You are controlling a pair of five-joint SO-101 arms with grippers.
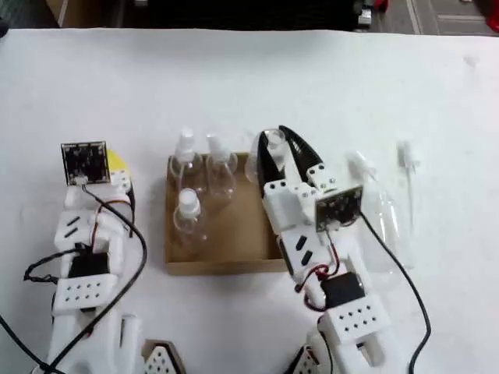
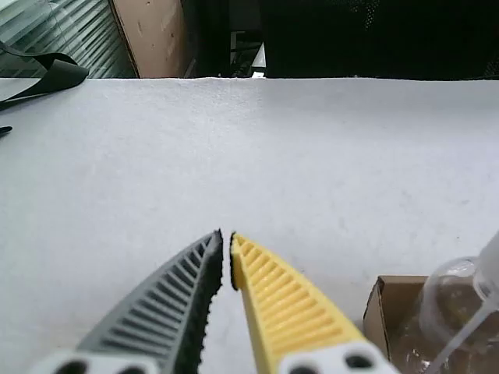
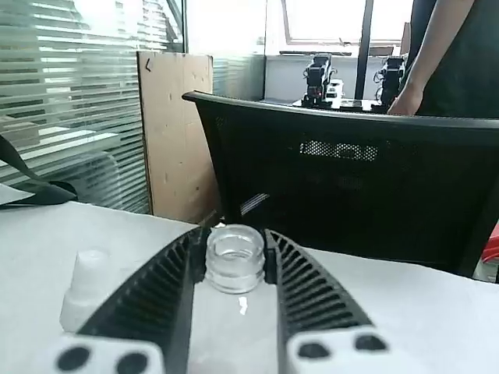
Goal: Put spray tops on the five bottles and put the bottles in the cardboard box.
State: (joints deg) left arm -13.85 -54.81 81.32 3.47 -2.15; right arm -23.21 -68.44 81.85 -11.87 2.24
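The left claw (image 2: 227, 238) hovers over bare bench (image 1: 234, 78), its grey and yellow fingers pressed together with nothing between them. It takes no part in the work at this moment.

To its right sits the cardboard box (image 1: 226, 267), between the two claws. Three capped bottles (image 1: 189, 214) stand in it, each with a white spray top on, so I judge three of the five finished.

At the box's far right corner, the right claw (image 3: 234, 234) is parted only as wide as a bottle neck. Its black fingers clamp the fourth bottle (image 1: 273, 142) on both sides just under the rim. That bottle is upright and its mouth is bare, so it needs a top before it counts. I cannot tell whether it hangs over the box or just beyond the wall.

Right of that claw, the fifth bottle (image 1: 382, 214) lies on its side on the bench. Something white sits at its neck end, but I cannot tell whether it is a fitted top. Farther right, apart from it, lies a loose spray top (image 1: 406, 160) with its thin tube.

By my reckoning, two bottles are left to cap and box.
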